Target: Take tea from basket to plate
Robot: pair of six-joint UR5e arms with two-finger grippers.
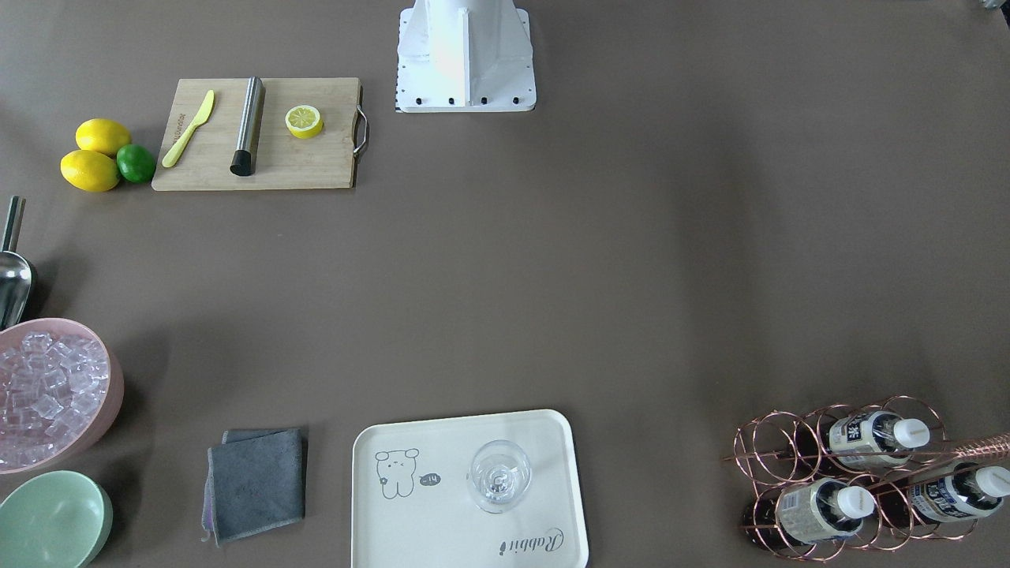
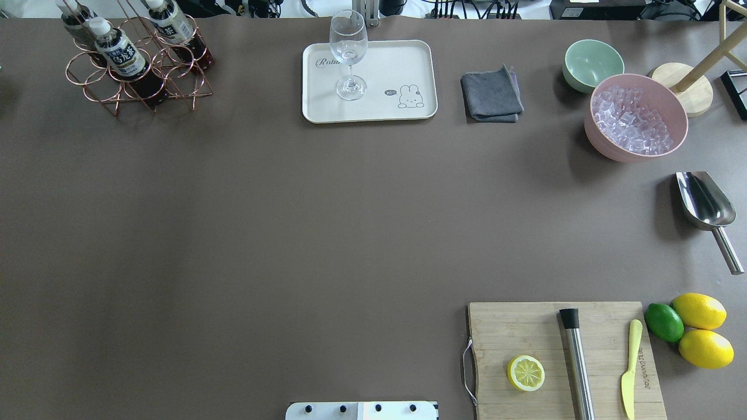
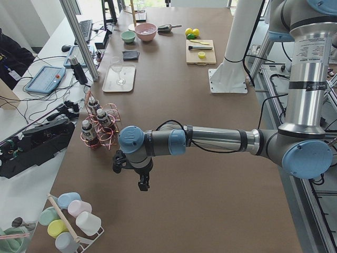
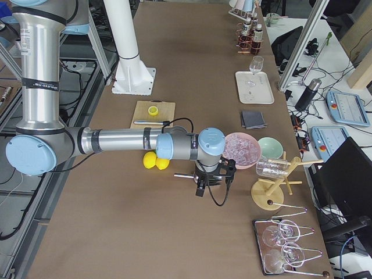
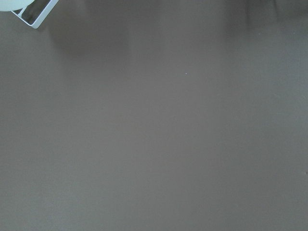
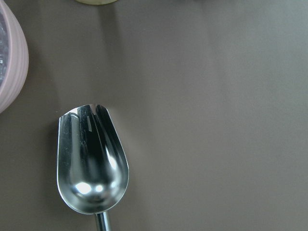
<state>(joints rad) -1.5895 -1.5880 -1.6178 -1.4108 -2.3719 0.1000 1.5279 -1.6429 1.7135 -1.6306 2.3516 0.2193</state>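
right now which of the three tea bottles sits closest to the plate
The tea bottle in the basket's cell on the plate side; the other two stand farther left in the overhead view.

Half lemon on the cutting board — metal scoop near a pink bowl of, seemingly, ice.

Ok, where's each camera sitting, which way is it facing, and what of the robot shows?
Front-facing: far side of the table, facing back, steeply down; only the white base shows.
Overhead: above the base, looking forward and down; only its edge shows.
Left side: table end by the basket; left arm close up.
Right side: opposite end; right arm close up.
Left wrist: straight down on bare table; no arm shows.
Right wrist: straight down on the scoop; no arm shows.
Shared: front-facing and overhead both show the tray.
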